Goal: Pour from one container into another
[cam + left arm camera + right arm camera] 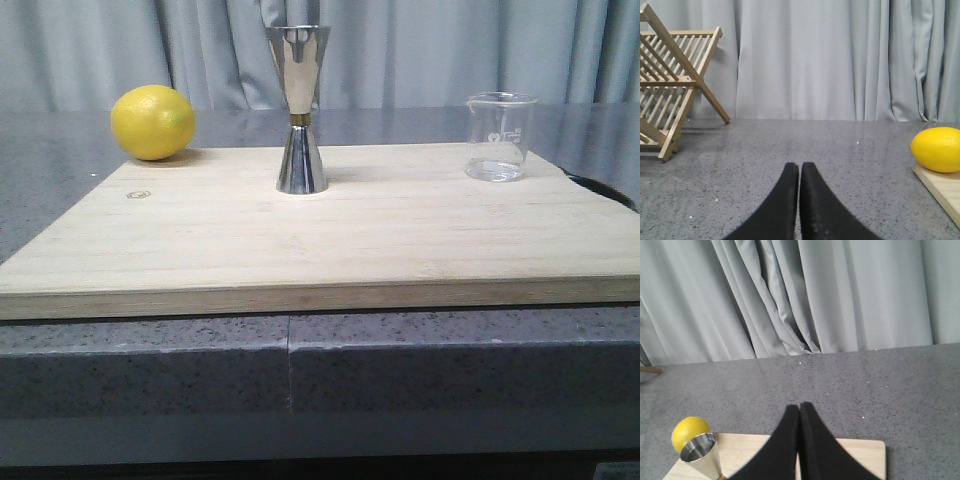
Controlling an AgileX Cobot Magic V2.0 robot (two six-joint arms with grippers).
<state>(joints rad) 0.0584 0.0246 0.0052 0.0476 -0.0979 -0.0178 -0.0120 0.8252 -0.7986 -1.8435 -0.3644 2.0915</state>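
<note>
On the wooden board [330,240], the glass beaker [499,136] stands right of the steel jigger [299,110], so the right hand [799,407], fingers pressed together like the left hand [800,167], should spread, then grip low.

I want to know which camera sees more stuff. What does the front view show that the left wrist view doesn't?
Only the front view shows the tall shiny steel hourglass jigger and small clear glass beaker. Only the left wrist view shows a wooden slatted rack and the closed black left gripper. Both show the yellow lemon, pale wooden board, grey counter and curtain.
</note>
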